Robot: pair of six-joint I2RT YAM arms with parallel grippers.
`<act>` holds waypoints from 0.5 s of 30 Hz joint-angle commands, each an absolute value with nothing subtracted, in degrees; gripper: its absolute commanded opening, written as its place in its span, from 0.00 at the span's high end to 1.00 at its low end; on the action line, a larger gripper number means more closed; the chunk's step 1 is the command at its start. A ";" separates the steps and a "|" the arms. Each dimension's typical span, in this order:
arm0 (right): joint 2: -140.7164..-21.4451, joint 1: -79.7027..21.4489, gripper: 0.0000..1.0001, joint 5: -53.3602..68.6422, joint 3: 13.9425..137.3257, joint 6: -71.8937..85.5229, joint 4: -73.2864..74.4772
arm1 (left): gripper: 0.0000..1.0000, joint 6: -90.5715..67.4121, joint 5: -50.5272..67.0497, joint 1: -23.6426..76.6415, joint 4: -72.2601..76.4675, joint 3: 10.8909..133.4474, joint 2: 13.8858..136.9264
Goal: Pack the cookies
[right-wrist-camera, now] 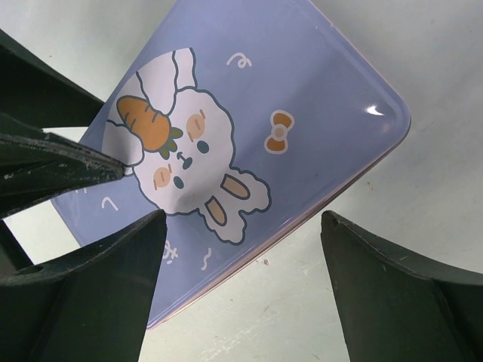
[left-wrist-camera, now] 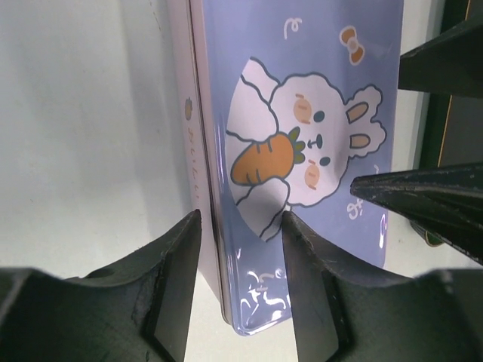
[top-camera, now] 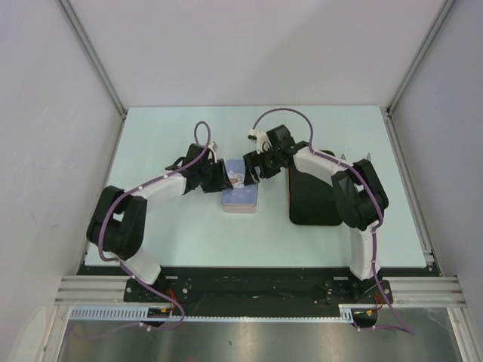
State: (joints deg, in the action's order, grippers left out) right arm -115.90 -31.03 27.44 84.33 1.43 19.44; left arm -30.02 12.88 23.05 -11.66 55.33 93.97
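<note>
My left gripper (left-wrist-camera: 241, 226) stands about half open. Its fingers (left-wrist-camera: 177, 286) straddle one long edge of the tin (left-wrist-camera: 317, 75): one finger is outside the side wall and the other is over the lid. I cannot tell whether either pad presses on the metal, and nothing is lifted. My right gripper (right-wrist-camera: 243, 222) is spread wide and holds nothing. One of its fingers (right-wrist-camera: 113, 286) hangs over the lid near the printed rabbit (right-wrist-camera: 189, 166), and the other is over bare table beyond the tin's edge. The two grippers meet over the same tin from opposite sides, near each other; each wrist view shows the tips of the other gripper at its edge. The tin is a lavender-blue rectangular box with rounded corners, and its lid is printed with a white rabbit holding an orange carrot and a small orange bow. The lid sits closed and level on the box. The cookies are not visible in any view, and I cannot tell whether they are inside the closed tin. The tin lies flat on the pale table (top-camera: 189, 234), near its middle. A black tray (top-camera: 313, 204) lies on the table to the right of the tin, apart from it, with my right arm reaching over its far end.
</note>
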 commanded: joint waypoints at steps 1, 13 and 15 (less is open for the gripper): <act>-114.17 -31.46 0.13 27.95 84.29 0.27 20.04 | 0.47 -30.41 14.33 24.08 -10.20 53.88 90.35; -113.56 -31.55 0.15 28.21 81.65 0.18 21.09 | 0.41 -30.32 14.76 25.31 -8.44 52.38 88.86; -113.38 -31.55 0.15 28.30 81.21 0.18 21.44 | 0.40 -30.32 14.85 25.57 -7.91 51.77 88.42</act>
